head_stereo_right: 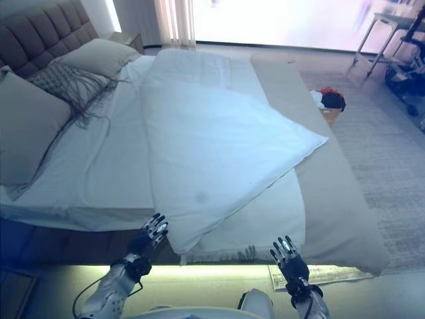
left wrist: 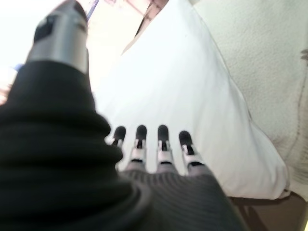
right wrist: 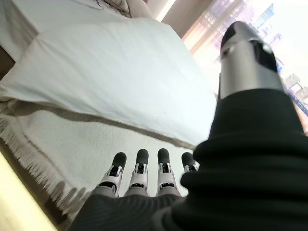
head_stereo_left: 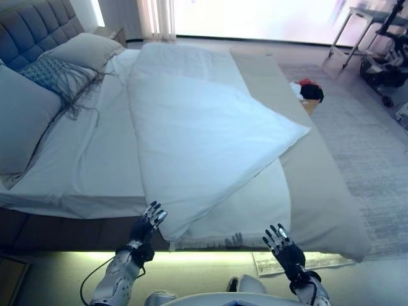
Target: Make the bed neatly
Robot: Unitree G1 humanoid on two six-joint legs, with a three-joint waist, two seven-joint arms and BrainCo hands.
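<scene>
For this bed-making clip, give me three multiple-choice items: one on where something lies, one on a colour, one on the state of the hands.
1. Where does the white duvet lie?
A. Spread flat over the whole bed
B. Askew on the bed, one corner pointing to the robot's right
C. On the floor

2. What colour is the tufted headboard?
A. Grey
B. Red
C. White

3. How are the left hand and right hand?
A. Both shut on the duvet
B. Left shut on a pillow, right open
C. Both open, holding nothing

Answers:
1 B: the duvet sits diagonally, leaving the sheet bare beside the pillows.
2 A: the headboard shows grey in the left eye view.
3 C: both wrist views show straight fingers with the bedding only beyond them.
</scene>
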